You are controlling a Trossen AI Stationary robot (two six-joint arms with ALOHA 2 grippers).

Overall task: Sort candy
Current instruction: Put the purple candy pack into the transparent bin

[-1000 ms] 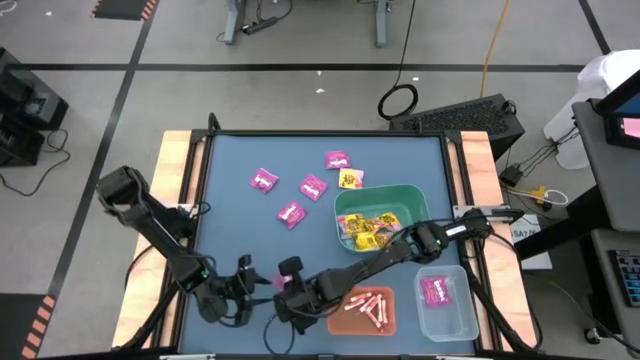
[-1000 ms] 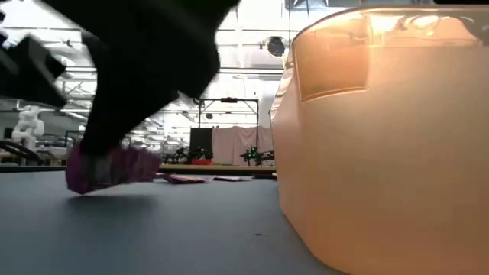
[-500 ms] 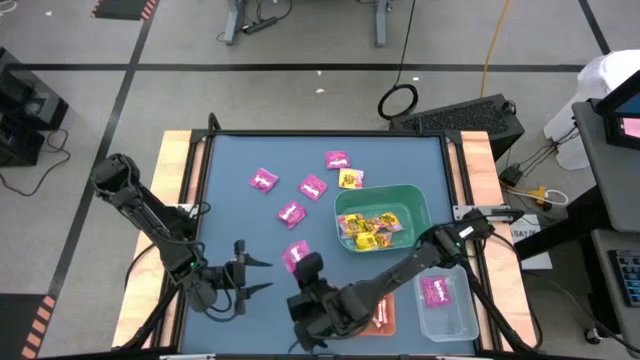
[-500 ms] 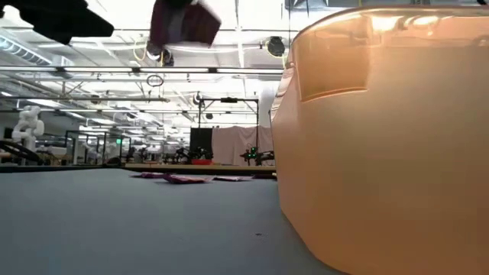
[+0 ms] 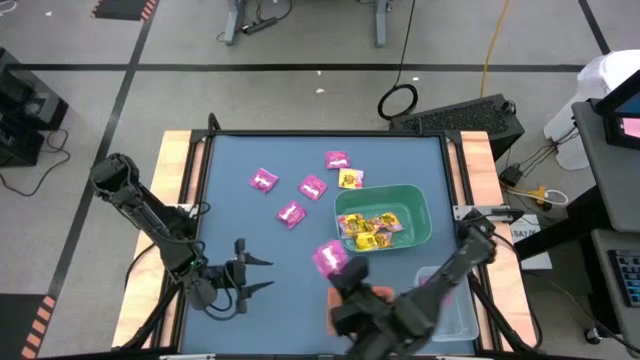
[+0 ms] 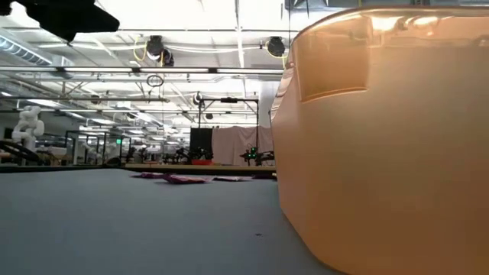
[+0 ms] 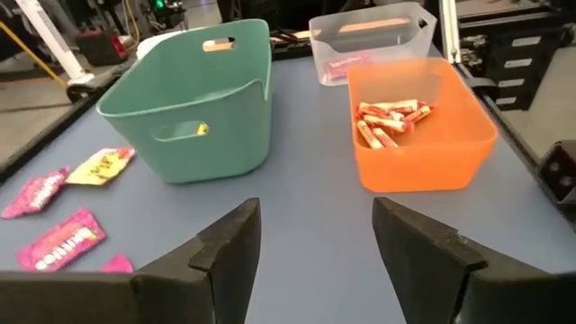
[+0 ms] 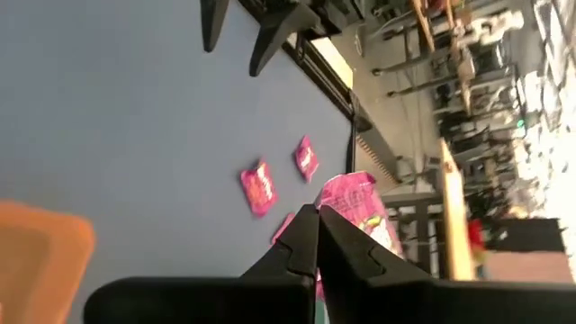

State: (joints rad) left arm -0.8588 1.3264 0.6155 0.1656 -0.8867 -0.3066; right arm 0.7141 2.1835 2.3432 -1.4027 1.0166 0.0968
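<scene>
My right gripper (image 5: 336, 268) is shut on a magenta candy packet (image 5: 329, 257), high above the table in front of the green bin (image 5: 420, 215), which holds yellow packets. My left gripper (image 5: 260, 275) waits open and empty near the table's front left. More magenta packets (image 5: 291, 213) and one yellow packet (image 5: 351, 179) lie flat on the blue table top (image 5: 230, 230). In the left wrist view the orange bin (image 7: 423, 153) holds pink-white sticks (image 7: 389, 121), and the clear bin (image 7: 373, 31) holds a magenta packet (image 7: 346, 65). My right gripper pinches one end of the magenta packet (image 8: 337, 212) between its two shut fingertips (image 8: 306, 236). The fingers come from the table's near side, slanting down. The rest of the packet sticks out past the fingertips, lifted clear of the table.
My right arm (image 5: 385, 315) hangs over the orange bin and part of the clear bin (image 5: 458, 312) at the front right. The low view shows the orange bin's wall (image 6: 382, 145) close up and open table to its left. Wooden rails (image 5: 175, 200) edge the table's sides.
My right gripper has risen from the table beside my left gripper, carrying the magenta packet up clear of the surface and toward the table's right, and its wrist has turned. My left gripper has risen a little and rolled, staying open.
</scene>
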